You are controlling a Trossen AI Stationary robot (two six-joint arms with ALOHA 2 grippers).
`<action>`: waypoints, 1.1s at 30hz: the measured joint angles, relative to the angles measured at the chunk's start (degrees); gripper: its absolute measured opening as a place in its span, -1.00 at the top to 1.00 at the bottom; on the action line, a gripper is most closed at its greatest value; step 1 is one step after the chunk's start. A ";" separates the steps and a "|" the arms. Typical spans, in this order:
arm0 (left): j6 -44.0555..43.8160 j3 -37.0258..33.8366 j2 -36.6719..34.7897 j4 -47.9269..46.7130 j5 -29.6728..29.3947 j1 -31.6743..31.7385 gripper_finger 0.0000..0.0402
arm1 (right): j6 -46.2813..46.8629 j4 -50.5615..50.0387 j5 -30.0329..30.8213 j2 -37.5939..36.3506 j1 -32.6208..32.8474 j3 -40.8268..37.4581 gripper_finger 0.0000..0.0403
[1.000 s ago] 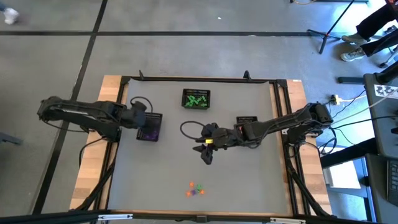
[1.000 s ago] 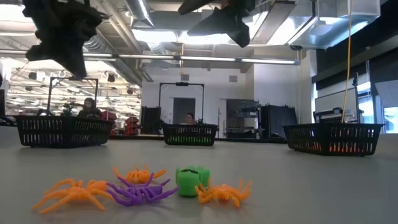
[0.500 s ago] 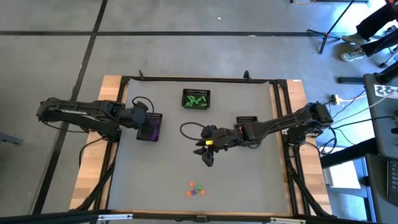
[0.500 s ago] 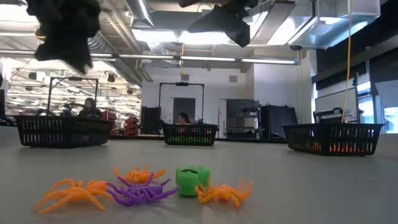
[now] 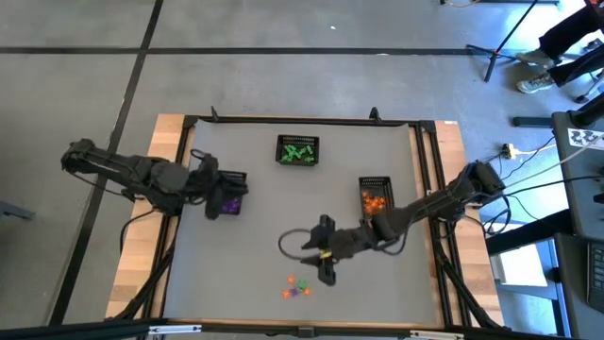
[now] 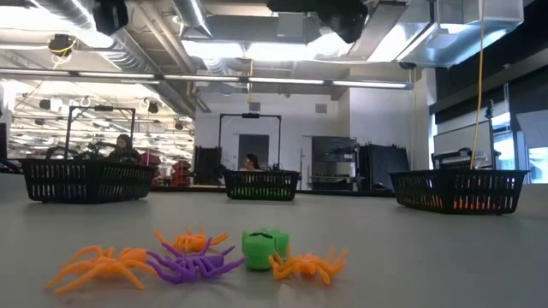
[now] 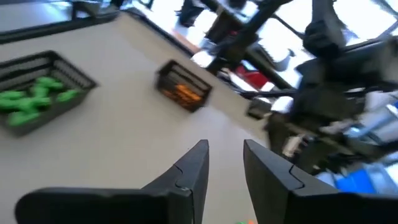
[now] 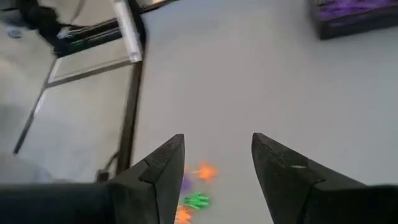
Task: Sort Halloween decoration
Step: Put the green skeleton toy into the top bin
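- The right gripper (image 5: 326, 274) hung with its fingers spread wide and empty, well above and behind the Halloween decoration (image 5: 296, 287) lying near the table's (image 5: 396, 302) front edge.
- The left gripper (image 5: 209, 210) stood narrowly parted, empty, beside the purple basket (image 5: 232, 196).

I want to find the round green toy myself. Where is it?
Look at the table's near edge, where a small heap of trinkets lies below the right claw. The green one sits among the orange and purple spiders: it alone is chunky, round and legless.
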 joint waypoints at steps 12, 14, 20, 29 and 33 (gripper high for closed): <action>1.17 0.00 0.97 3.14 -10.47 -14.99 0.60 | 2.57 7.18 -3.47 12.20 6.18 -0.02 0.08; 1.19 0.00 1.11 2.59 -10.55 -15.74 0.60 | 3.40 7.24 -3.51 13.47 6.08 0.02 0.08; 1.17 0.00 2.40 1.29 -9.97 -16.07 0.60 | 1.80 10.32 -2.86 17.07 6.05 0.04 0.08; 1.15 0.00 4.14 0.68 -8.65 -16.08 0.60 | -1.01 7.87 -2.37 22.36 6.03 3.22 0.08; 1.13 0.00 4.44 0.72 -8.65 -16.05 0.60 | -1.01 3.78 0.04 23.73 5.97 5.54 0.08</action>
